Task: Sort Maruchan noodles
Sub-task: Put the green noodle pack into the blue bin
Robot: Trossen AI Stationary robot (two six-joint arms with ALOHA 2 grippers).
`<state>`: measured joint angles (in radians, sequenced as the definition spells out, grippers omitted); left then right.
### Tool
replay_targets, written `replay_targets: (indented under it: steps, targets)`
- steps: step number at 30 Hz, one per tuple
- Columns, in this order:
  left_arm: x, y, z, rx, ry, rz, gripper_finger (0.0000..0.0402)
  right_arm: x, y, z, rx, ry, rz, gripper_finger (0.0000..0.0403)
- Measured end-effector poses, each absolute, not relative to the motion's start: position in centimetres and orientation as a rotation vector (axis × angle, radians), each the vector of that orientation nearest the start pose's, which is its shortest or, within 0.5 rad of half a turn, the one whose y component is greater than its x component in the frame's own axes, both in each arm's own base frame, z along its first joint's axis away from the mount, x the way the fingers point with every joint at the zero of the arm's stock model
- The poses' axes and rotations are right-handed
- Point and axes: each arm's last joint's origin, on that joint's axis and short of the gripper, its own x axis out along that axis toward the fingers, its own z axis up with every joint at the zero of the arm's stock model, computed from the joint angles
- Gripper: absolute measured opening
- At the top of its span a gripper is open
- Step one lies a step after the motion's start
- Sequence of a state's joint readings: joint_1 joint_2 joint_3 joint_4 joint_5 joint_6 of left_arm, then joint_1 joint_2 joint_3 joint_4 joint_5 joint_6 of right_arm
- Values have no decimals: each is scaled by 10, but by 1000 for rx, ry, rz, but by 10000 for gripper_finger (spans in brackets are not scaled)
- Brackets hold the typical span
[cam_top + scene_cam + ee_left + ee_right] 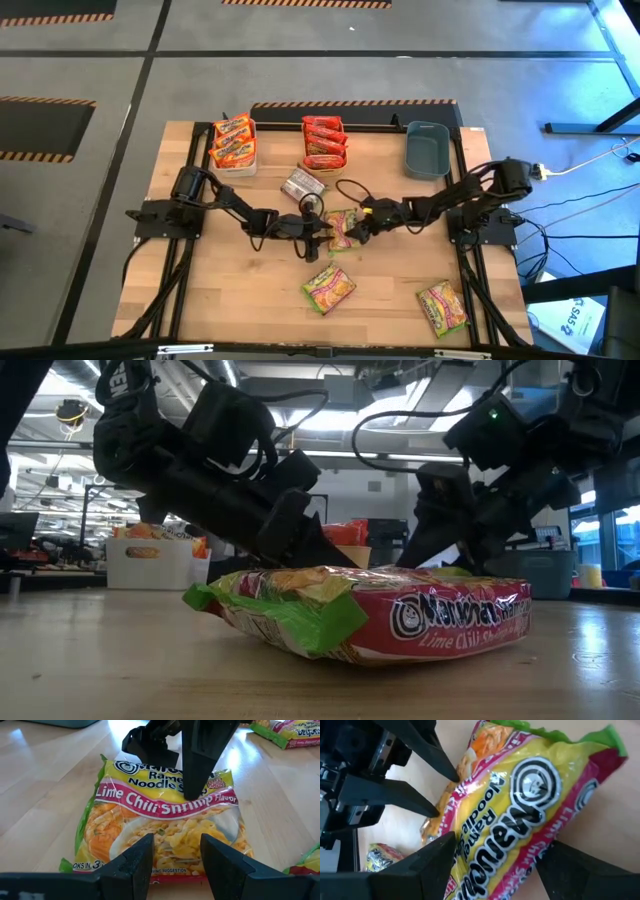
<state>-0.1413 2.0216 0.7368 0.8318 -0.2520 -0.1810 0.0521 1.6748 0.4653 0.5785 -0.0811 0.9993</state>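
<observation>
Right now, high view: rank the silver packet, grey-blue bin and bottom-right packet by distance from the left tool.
1. Silver packet, just above the left tool.
2. Bottom-right packet, near the table's lower right corner.
3. Grey-blue bin, at the top right.

Overhead looking down, low table-level, two close wrist views sharing packet (pixel 162 817)

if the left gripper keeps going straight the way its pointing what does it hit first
Most likely the green-and-yellow noodle packet lying right ahead of the left gripper, whose open fingers already point at its near edge. The right gripper sits just beyond, at the packet's far side.
</observation>
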Motion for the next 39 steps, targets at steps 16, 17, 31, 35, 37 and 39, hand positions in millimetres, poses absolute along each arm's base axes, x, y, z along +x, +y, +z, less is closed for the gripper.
replay_targets:
  steps: [16, 17, 31, 35, 37, 39]
  targets:
    - [345, -42, 80, -81, 433, 143, 158, 283, 15, 109, 897, 555, -202, 217]
    - [345, -42, 80, -82, 432, 143, 158, 283, 15, 109, 894, 556, -201, 203]
    - [340, -52, 116, -81, 398, 99, 158, 277, 14, 131, 736, 546, -148, 151]
    - [332, -53, 142, -32, 411, 103, 158, 264, 5, 152, 662, 557, -162, 139]
    - [327, -52, 150, -18, 437, 111, 158, 255, -2, 165, 611, 564, -173, 130]
    - [322, -52, 160, -14, 444, 114, 158, 246, -9, 183, 545, 586, -187, 125]
